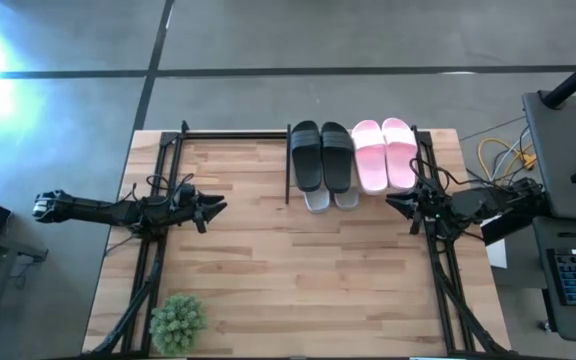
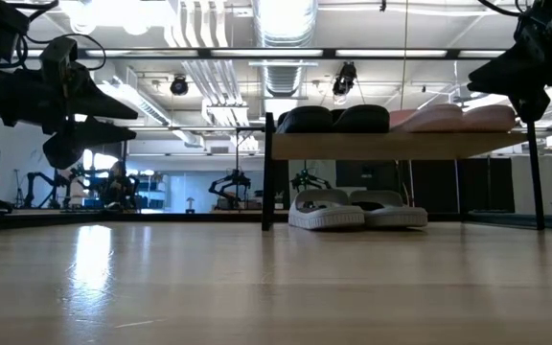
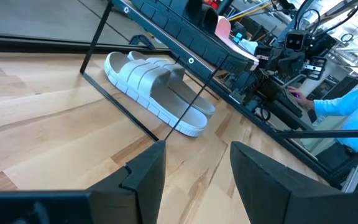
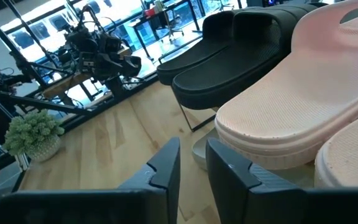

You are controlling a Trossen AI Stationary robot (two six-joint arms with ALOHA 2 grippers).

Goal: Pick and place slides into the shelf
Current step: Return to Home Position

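Observation:
The shelf [image 1: 288,165] stands at the table's far side. The black slides [image 1: 321,155] and pink slides [image 1: 385,152] lie side by side on its top plank. The light grey slides [image 2: 357,208] rest on the table under it, their heels showing in the high view [image 1: 331,199]. My left gripper [image 1: 216,208] hovers open over the table's left part, above the wood. My right gripper [image 1: 393,200] hovers near the pink slides' near ends, its fingers a little apart and empty.
A small green potted plant [image 1: 178,322] stands at the table's near left corner. Black frame rails [image 1: 148,270] run along both sides of the table. A person's sleeve [image 3: 347,109] shows beyond the right side. Bare wood [image 1: 298,270] lies between the arms.

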